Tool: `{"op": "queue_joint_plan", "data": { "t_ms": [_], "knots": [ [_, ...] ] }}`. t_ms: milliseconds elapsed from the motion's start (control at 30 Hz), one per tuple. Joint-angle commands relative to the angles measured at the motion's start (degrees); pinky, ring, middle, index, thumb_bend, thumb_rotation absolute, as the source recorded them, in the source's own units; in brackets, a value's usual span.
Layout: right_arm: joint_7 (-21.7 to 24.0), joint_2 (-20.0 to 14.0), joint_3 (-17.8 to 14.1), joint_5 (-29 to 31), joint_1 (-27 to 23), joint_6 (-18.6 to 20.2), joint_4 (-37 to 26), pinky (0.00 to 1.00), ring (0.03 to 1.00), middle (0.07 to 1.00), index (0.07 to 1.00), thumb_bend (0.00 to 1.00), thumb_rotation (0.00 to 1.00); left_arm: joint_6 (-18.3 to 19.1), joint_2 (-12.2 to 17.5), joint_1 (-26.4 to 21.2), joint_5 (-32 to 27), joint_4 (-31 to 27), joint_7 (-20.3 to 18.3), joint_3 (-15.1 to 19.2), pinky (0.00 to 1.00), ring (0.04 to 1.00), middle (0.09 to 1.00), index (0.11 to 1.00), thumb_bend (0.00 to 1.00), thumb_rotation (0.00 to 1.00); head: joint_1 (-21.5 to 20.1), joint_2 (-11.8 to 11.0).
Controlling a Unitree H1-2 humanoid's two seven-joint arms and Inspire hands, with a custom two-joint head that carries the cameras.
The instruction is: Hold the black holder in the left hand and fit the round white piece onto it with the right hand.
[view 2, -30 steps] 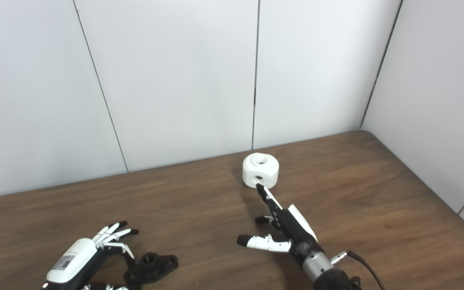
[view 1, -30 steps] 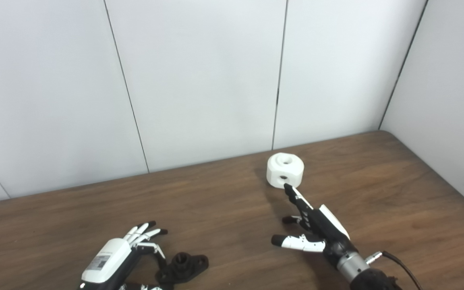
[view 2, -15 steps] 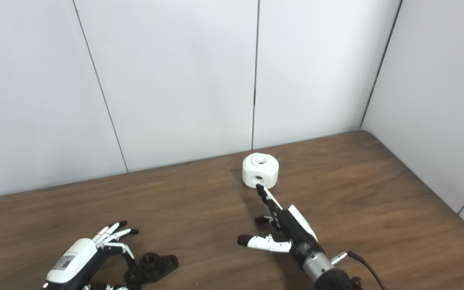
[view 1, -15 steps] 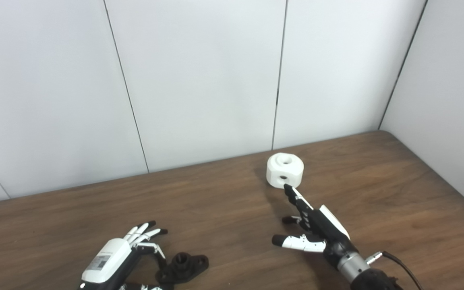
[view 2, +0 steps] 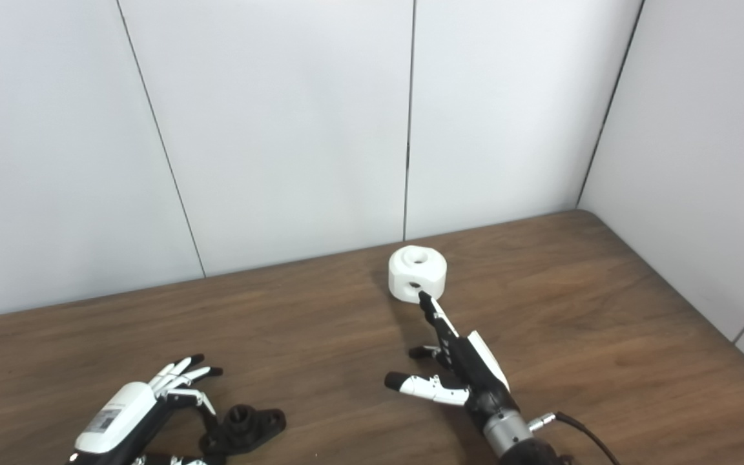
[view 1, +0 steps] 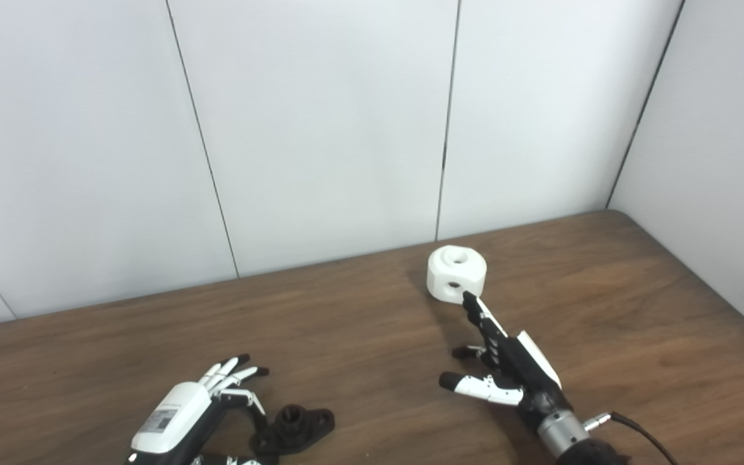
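The round white piece (view 1: 456,273) stands on the table toward the back, with a hole on top and one in its near side. My right hand (view 1: 507,365) is just in front of it, index finger stretched out and the others partly curled, and its index fingertip reaches the piece's near lower edge. The black holder (view 1: 293,427) lies on the table near the front left. My left hand (view 1: 185,413) is right beside it on the left, thumb and index finger pinching the holder's left end.
The brown wooden table (view 1: 346,336) meets white wall panels at the back and on the right. A cable (view 1: 637,429) trails from my right wrist near the front edge.
My right hand has crept slightly forward and to the right, so its index fingertip now lies against the white piece's lower edge. The left hand, holder and white piece have not moved.
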Motion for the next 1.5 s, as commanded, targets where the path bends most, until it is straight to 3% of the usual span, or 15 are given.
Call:
{"op": "queue_joint_plan", "data": {
  "t_ms": [0,100,233,667,933,967,1033,1067,1100,1133,1233,1333,1467],
  "knots": [
    [1.1,-0.9,0.3,-0.4,0.0,1.2,1.1,0.11,0.161,0.381,0.493,0.51,0.00,-0.5,0.1,-0.1,1.6,0.0,-1.4,-0.8,1.00,0.992,0.898,0.480,0.52,0.05,0.0,0.0],
    [1.6,-1.3,0.6,-0.1,0.0,0.4,1.5,0.11,0.163,0.451,0.480,0.52,0.00,-0.8,0.0,-0.1,1.7,0.3,-0.8,-0.8,1.00,0.991,0.896,0.480,0.52,0.05,0.0,0.0],
    [1.6,-1.6,0.9,-0.7,0.0,-0.1,1.7,0.12,0.169,0.384,0.494,0.51,0.00,-0.6,0.0,-0.1,1.9,0.2,-1.0,-0.8,1.00,0.989,0.895,0.480,0.52,0.05,0.0,-0.1],
    [1.8,-1.5,0.9,-0.3,-0.1,-0.3,1.8,0.12,0.171,0.380,0.495,0.51,0.00,-0.8,0.0,-0.1,1.6,0.3,-1.0,-0.9,1.00,0.992,0.899,0.480,0.52,0.05,0.0,-0.2],
    [3.4,-1.5,0.9,2.6,0.0,2.5,0.9,0.14,0.209,0.393,0.496,0.51,0.00,-0.8,0.0,-0.1,1.4,0.2,-1.3,-0.8,1.00,0.989,0.897,0.480,0.52,0.05,-0.1,-0.1],
    [3.6,-1.9,1.3,2.3,0.1,2.6,0.7,0.17,0.248,0.408,0.514,0.51,0.00,-0.8,0.1,-0.1,1.4,0.2,-1.3,-0.8,1.00,0.991,0.898,0.480,0.52,0.05,0.0,-0.1],
    [3.9,-2.5,2.1,1.4,0.3,4.0,-0.7,0.26,0.401,0.593,0.711,0.73,0.35,-0.8,0.1,-0.1,1.3,0.2,-1.4,-0.8,1.00,0.992,0.898,0.480,0.52,0.05,0.0,-0.1],
    [3.8,-2.7,2.3,1.1,0.4,4.5,-1.1,0.29,0.458,0.663,0.766,0.78,0.42,-0.8,0.1,-0.1,1.3,0.1,-1.4,-0.8,1.00,0.991,0.897,0.480,0.52,0.05,0.0,-0.1],
    [3.9,-2.9,2.6,1.0,0.5,5.2,-1.9,0.31,0.488,0.699,0.795,0.81,0.45,-0.7,0.1,-0.1,1.2,0.1,-1.5,-0.8,1.00,0.990,0.897,0.480,0.52,0.05,0.0,-0.1],
    [4.0,-3.1,2.9,1.0,0.5,5.8,-2.4,0.40,0.605,0.792,0.863,0.79,0.47,-0.7,0.1,-0.1,1.2,0.1,-1.5,-0.8,1.00,0.990,0.896,0.480,0.52,0.05,-0.1,-0.2],
    [4.8,-3.4,3.0,2.1,0.6,7.1,-3.3,0.56,0.793,0.925,0.961,0.80,0.54,-0.5,0.1,-0.2,1.4,0.1,-1.6,-0.8,1.00,0.993,0.899,0.480,0.52,0.05,-0.1,-0.2],
    [5.2,-3.3,2.9,3.0,0.7,8.3,-4.0,0.66,0.896,0.990,0.996,0.90,0.59,-0.3,0.1,-0.1,1.4,-0.2,-1.8,-0.8,1.00,0.993,0.900,0.480,0.52,0.05,-0.1,-0.2],
    [5.5,-3.9,3.3,2.7,0.6,8.5,-4.0,0.72,0.944,1.000,1.000,0.90,0.60,-0.2,0.1,-0.1,1.3,-0.3,-2.0,-0.7,1.00,0.995,0.900,0.480,0.52,0.05,-0.1,-0.2]
  ]
}}
